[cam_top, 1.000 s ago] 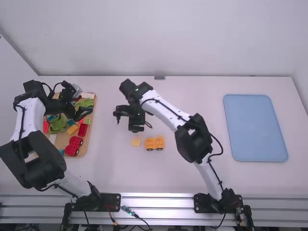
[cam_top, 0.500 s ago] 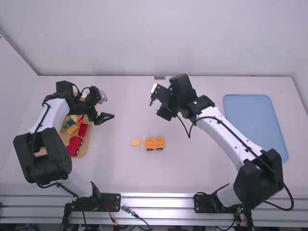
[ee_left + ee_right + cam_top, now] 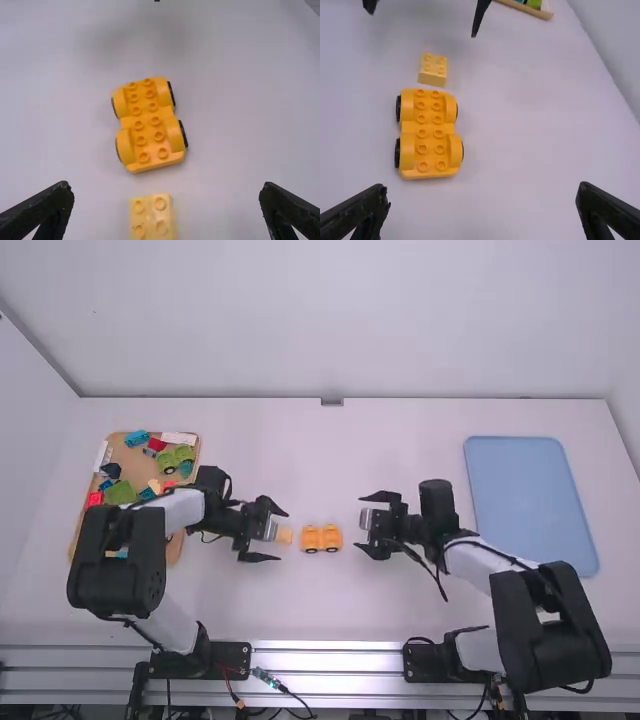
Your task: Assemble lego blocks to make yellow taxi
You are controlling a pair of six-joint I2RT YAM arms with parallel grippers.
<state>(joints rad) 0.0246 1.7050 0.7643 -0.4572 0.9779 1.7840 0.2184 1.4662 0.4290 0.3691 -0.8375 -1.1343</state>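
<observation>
Assembly of the yellow taxi from blocks. The orange-yellow wheeled base (image 3: 322,538) rests on the white table (image 3: 250,605) between the two tools, stud side up; it carries rounded fenders and black wheels. The pale yellow studded block (image 3: 285,537) lies just beside the base, on the side of the left arm, with a narrow gap between them; its studs also face up.

Left tool (image 3: 284,536): fingers spread wide, one on either side of the pale yellow studded block, with nothing gripped; the left wrist view shows bare space between each finger and the block. Right tool (image 3: 360,521): fingers likewise spread wide, directed toward the base, and holding nothing.

Far left, partly covered by the left arm: a wooden tray (image 3: 172,554) of assorted parts, including a blue wheeled base (image 3: 137,438) near its far edge, a green wheeled base (image 3: 176,459) and a green block (image 3: 120,492). On the right side of the table: a flat, light blue tray (image 3: 531,506) with rounded corners, beyond the right arm and well apart from the orange-yellow wheeled base.
</observation>
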